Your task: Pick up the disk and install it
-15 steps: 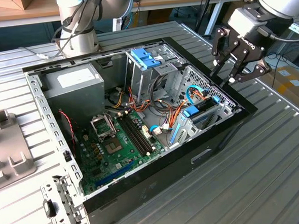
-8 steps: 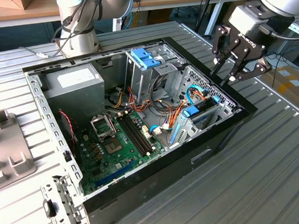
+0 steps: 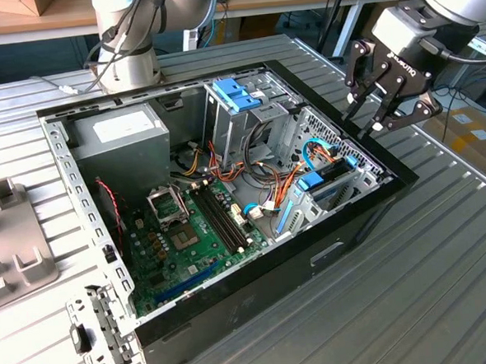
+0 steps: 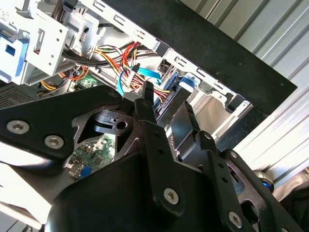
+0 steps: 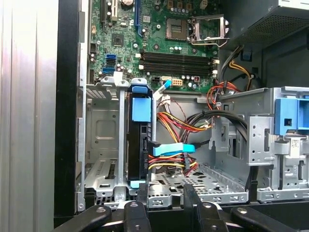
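- Black linkages of the gripper [image 5: 164, 205] sit closest to us in both wrist views; its fingers [image 4: 145, 104] stand apart, holding nothing.
- We see the gripper [image 3: 379, 112] in the exterior view hanging above the open computer case [image 3: 369, 215], over its edge on the exterior view's right.
- We find the disk [image 5: 140, 140] standing on edge in the metal drive bay [image 5: 104, 145], its blue carrier tab uppermost, beside a light-blue ribbon cable [image 5: 171, 149].
- We also see the green motherboard [image 3: 188, 235] and the grey power supply [image 3: 120, 136] inside the case.
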Tool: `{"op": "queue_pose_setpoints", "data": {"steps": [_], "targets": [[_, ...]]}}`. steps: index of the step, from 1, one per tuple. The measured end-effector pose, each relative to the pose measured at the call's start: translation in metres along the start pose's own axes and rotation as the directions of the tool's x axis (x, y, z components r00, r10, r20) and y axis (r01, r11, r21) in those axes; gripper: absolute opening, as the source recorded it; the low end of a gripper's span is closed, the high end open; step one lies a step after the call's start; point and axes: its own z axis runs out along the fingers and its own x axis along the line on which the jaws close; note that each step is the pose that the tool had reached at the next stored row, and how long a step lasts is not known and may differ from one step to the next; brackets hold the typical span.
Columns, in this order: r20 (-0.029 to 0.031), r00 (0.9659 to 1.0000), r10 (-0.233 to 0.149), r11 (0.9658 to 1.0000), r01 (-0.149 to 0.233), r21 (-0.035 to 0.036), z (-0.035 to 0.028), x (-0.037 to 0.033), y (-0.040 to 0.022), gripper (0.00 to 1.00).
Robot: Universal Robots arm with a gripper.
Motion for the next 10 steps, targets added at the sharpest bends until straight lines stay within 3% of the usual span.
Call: {"op": "queue_pose_setpoints", "data": {"steps": [10], "targets": [[0.0002, 1.0000, 0.000, 1.0000, 0.000, 0.0001, -0.0001, -0.0002, 0.0050, 0.42]]}}
